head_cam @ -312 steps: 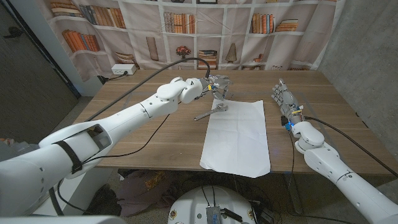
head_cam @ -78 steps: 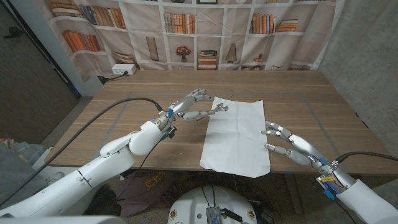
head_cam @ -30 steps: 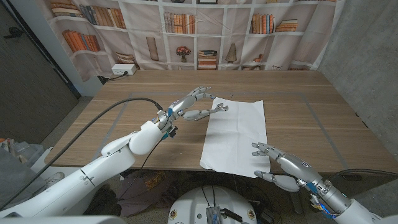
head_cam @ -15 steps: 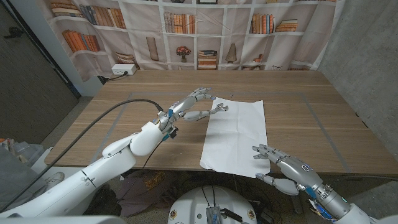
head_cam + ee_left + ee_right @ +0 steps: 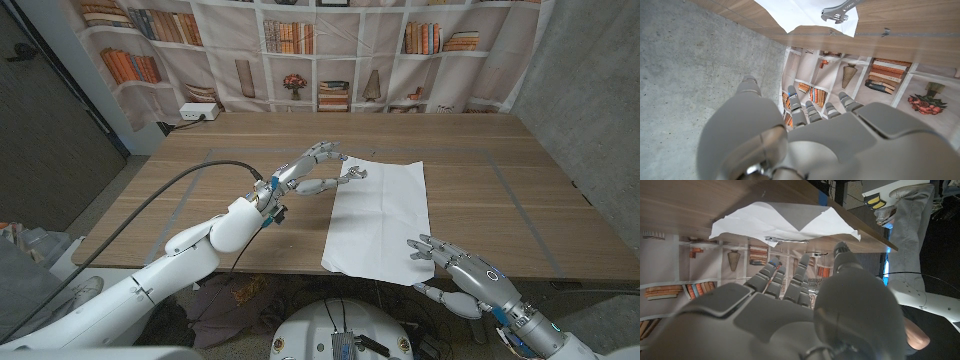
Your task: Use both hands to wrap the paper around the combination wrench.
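Note:
The white paper sheet (image 5: 380, 225) lies lengthwise on the wooden table (image 5: 500, 190). A silver combination wrench (image 5: 352, 176) rests at the sheet's far left corner, its head on the paper. My left hand (image 5: 312, 168) hovers just left of the wrench, fingers spread, with the thumb well above the shaft; I see no grip. In the left wrist view the wrench (image 5: 839, 11) lies on the paper (image 5: 800, 10), apart from the hand (image 5: 805, 135). My right hand (image 5: 462, 275) is spread and holds nothing at the paper's near right corner, over the table's front edge. The right wrist view shows the paper (image 5: 775, 220) and wrench (image 5: 785, 240).
A white power strip (image 5: 195, 113) sits at the table's far left corner before a bookshelf-print backdrop. My left arm's black cable (image 5: 200, 172) arcs over the table's left side. A person's trouser leg (image 5: 905, 220) shows beyond the table in the right wrist view.
My right hand has drawn back from beside the paper's right edge to its near right corner and dropped a little lower. The left hand has drawn back and risen a little; the wrench and paper have stayed put lately.

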